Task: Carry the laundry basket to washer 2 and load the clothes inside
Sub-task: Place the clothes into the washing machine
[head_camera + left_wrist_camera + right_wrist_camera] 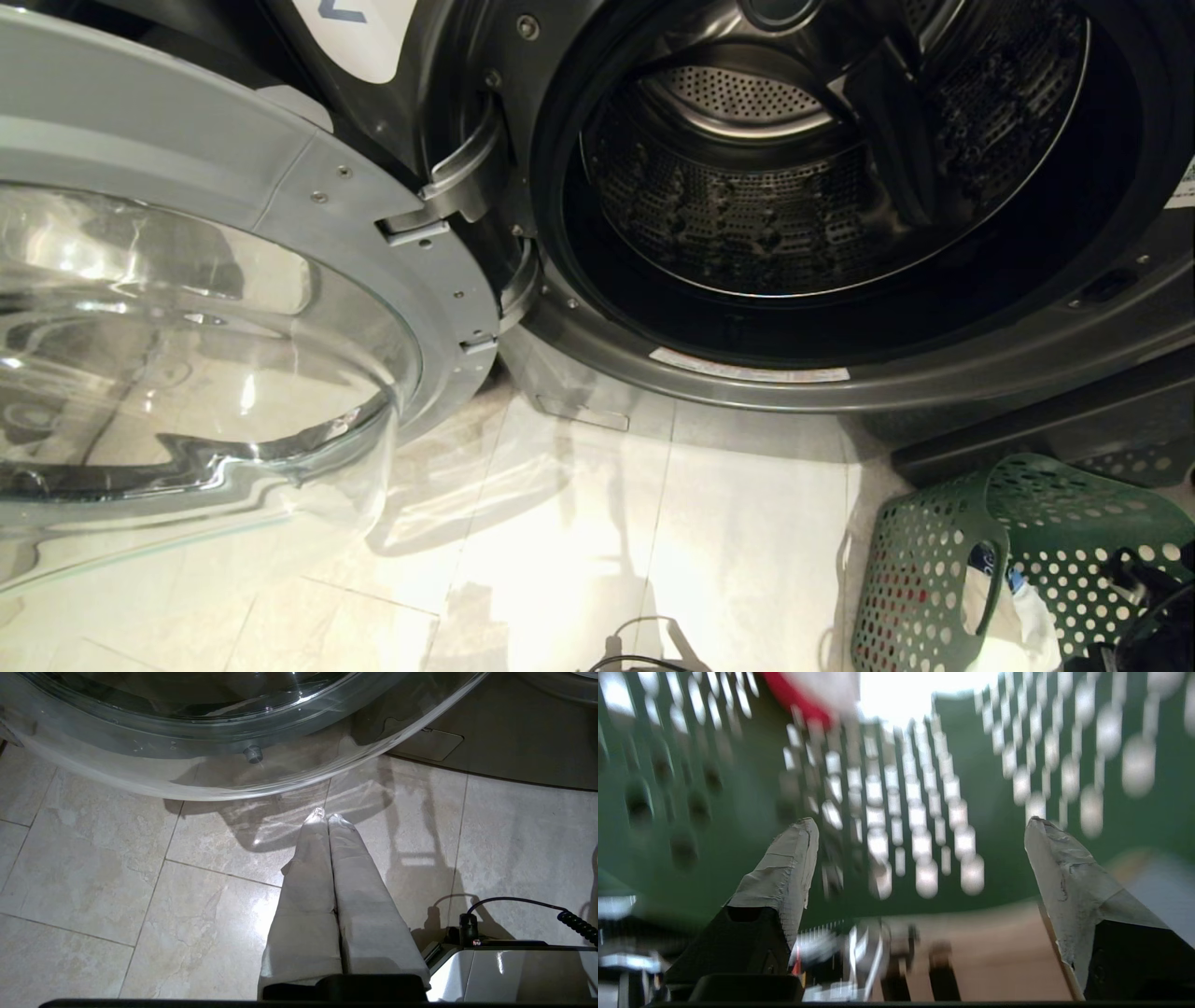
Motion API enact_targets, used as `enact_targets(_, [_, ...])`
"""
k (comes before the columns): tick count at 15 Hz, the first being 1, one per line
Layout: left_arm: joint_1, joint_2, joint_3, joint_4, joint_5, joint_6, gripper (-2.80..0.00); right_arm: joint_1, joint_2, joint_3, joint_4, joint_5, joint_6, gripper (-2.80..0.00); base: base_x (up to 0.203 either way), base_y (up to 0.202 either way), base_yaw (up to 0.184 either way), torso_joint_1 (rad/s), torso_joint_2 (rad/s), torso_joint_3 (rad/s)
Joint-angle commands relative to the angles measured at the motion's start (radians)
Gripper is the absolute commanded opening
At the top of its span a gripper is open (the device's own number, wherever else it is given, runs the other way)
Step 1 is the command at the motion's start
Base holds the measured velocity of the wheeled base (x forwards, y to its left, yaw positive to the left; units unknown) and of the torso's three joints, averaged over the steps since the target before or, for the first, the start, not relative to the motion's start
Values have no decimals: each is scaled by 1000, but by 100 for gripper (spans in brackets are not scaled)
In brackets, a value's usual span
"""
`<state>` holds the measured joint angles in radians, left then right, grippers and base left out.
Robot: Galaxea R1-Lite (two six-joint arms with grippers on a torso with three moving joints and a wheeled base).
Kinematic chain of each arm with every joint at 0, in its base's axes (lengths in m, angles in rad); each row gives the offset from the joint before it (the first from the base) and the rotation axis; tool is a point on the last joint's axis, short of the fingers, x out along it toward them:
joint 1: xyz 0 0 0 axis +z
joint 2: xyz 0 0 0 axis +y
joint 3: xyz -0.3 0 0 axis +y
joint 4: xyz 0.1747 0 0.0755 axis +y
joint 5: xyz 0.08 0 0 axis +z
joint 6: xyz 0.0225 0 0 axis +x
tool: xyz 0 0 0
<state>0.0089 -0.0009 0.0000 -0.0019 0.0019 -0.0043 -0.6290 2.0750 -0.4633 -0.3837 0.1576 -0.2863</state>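
Basket point(1018, 551) and washer point(840, 187) set the whole problem: the green perforated basket sits on the tiled floor point(597, 523) at the robot's lower right, just below and to the right of the washer's open mouth, with its round glass door point(187, 355) swung wide to the left. A scrap of the numeral label point(359, 28) shows at the top of the machine's front. The drum looks empty from the head view, so I judge that loading has not begun

Clothes point(1013, 616) show as a white bundle with a blue patch at the basket's near end, by the looped handle; in the right wrist view a red and white piece point(817, 695) lies at the far edge, blurred

Right claw point(920, 830) is the working one: its two taped fingers point(784, 872) stand wide apart with nothing between them, pointing into the basket with the perforated green walls close all round. The clothes lie ahead of it, not yet between the fingers, so the reach has to go on toward the bundle before any closing

Left claw point(327, 819) hangs idle above the bare tiles beneath the door's glass, fingers pressed together and holding nothing. It is well apart from the basket, so the right arm is plainly the nearer. From the basket, the drum lies up and to the left
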Motion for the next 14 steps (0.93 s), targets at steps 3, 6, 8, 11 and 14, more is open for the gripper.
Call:
enact_targets(3, [0, 1, 0, -1, 1, 0, -280, -7, 284, -156, -138, 141, -77, 0, 0, 0, 0, 0, 0, 0])
enact_targets(6, [0, 1, 0, 0, 0, 0, -280, -22, 407, -213, -187, 218, -148, 0, 0, 0, 0, 0, 0, 0])
enact_targets(8, [0, 1, 0, 0, 1, 0, -280, -31, 453, -220, -194, 296, -189, 0, 0, 0, 0, 0, 0, 0])
enact_targets(11, [0, 1, 0, -1, 1, 0, -280, -27, 512, -222, -233, 363, -195, 0, 0, 0, 0, 0, 0, 0])
enact_targets(14, [0, 1, 0, 0, 0, 0, -280, -19, 590, -219, -404, 404, -194, 0, 0, 0, 0, 0, 0, 0])
